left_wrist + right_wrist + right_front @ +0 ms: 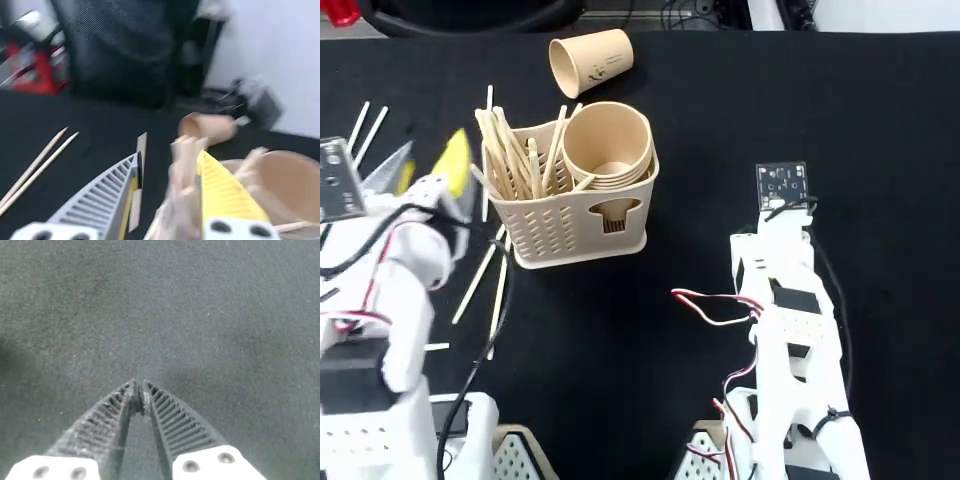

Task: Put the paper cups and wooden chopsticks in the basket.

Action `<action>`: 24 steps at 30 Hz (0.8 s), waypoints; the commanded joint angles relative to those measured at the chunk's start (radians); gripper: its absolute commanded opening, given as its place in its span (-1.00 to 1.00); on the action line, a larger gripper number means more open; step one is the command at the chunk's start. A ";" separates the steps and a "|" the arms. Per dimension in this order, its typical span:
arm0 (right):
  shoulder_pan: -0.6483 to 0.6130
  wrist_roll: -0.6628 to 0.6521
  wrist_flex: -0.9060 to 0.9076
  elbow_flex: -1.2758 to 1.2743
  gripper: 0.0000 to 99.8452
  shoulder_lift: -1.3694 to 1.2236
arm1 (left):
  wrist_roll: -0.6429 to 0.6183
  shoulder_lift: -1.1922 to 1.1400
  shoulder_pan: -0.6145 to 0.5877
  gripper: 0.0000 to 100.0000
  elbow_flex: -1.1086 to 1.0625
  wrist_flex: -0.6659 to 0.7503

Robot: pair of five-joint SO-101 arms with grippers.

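The left gripper, its grey and yellow jaws parted with no grip I can confirm, is hovering just beside the beige slotted plastic basket. Loose pale wooden chopsticks are lying beside it on the black table, so pinching one mid-length is looking wisest.

Perforated plastic basket, matt paper cups, wooden chopsticks, matt black tablecloth

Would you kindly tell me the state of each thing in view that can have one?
basket: upright
stacked paper cups: upright in the basket
basket chopsticks: standing in the basket
lone paper cup: on its side on the table
loose chopsticks: flat on the table
left gripper: open
right gripper: shut, empty
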State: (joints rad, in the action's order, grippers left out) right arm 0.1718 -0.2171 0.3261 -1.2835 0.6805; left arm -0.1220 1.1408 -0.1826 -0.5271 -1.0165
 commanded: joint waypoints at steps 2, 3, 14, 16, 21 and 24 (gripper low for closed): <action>-0.009 -0.008 -0.018 0.007 -0.97 0.031 | 0.068 -0.060 -0.269 -0.62 0.073 -0.206; -0.009 -0.008 -0.018 0.007 -0.97 0.031 | 0.077 -0.075 -0.328 -0.62 0.059 -0.221; -0.011 -0.008 -0.018 0.005 -0.97 0.031 | 0.207 -0.304 -0.964 -0.61 -0.231 -0.192; -0.011 -0.008 -0.018 0.005 -0.97 0.031 | 0.233 -0.341 -1.056 -0.61 -0.285 -0.129; -0.014 -0.008 -0.018 0.004 -0.97 0.031 | 0.238 -0.443 -1.136 -0.61 -0.406 0.081; -0.011 -0.008 -0.018 0.004 -0.97 0.031 | 0.199 -0.545 -1.136 -0.61 -0.437 0.180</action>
State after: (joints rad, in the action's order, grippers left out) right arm 0.1718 -0.2171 0.3261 -1.2835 0.6805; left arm 0.1112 0.6928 -1.3027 -0.9413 -0.9643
